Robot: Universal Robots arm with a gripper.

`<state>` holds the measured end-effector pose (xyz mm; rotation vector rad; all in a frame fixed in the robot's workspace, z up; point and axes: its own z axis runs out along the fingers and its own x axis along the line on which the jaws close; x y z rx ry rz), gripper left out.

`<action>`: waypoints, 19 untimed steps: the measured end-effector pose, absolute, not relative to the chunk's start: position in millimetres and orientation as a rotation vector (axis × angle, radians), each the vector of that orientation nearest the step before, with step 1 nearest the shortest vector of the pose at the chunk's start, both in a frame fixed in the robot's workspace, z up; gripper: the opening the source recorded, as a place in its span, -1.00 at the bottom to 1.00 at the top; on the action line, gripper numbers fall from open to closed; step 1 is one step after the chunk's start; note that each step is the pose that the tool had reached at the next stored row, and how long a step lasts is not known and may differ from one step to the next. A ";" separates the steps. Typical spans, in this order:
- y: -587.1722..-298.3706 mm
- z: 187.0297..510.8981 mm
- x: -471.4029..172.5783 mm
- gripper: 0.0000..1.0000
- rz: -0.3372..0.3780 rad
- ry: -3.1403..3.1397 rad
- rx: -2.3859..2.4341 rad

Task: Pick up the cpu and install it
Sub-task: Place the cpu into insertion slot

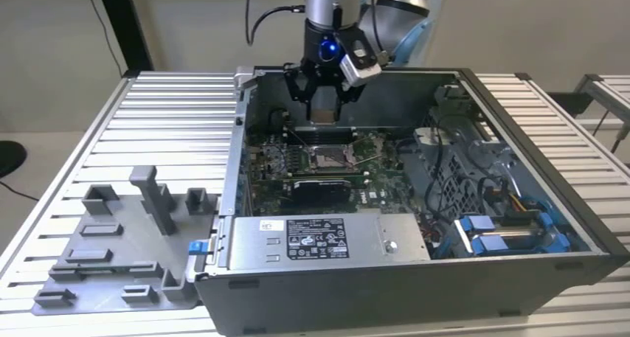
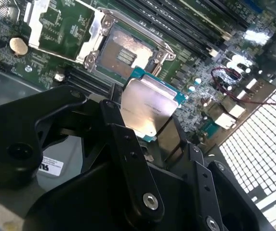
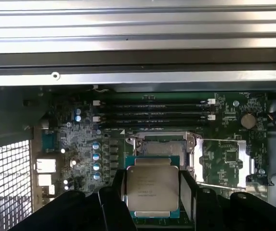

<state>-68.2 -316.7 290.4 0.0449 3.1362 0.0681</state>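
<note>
cpu [image 3: 152,188] gripped by its edges in the claw [image 1: 323,108], fingers narrowed on it, hovering near the open socket [image 3: 163,147] on the motherboard [image 3: 80,144], inside the open case [image 1: 414,296]; a grey labelled box [image 1: 325,237] sits in the case too

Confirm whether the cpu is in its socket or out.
Out. The end effector grips the cpu by its edges above the motherboard; the socket sits bare.

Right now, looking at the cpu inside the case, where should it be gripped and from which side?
By two opposite edges, coming from above. The cpu is a thin flat square, metal top up, so only its edges offer purchase. The gripper holds it so, fingers on both sides.
</note>
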 end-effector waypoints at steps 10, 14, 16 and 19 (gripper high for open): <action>-313.4 280.7 -54.7 -1.00 0.071 3.137 0.045; -313.4 274.4 -51.0 -1.00 0.071 3.137 0.046; -313.4 271.2 -47.7 -1.00 0.070 3.139 0.046; -313.3 269.2 -45.9 -1.00 0.063 3.140 0.046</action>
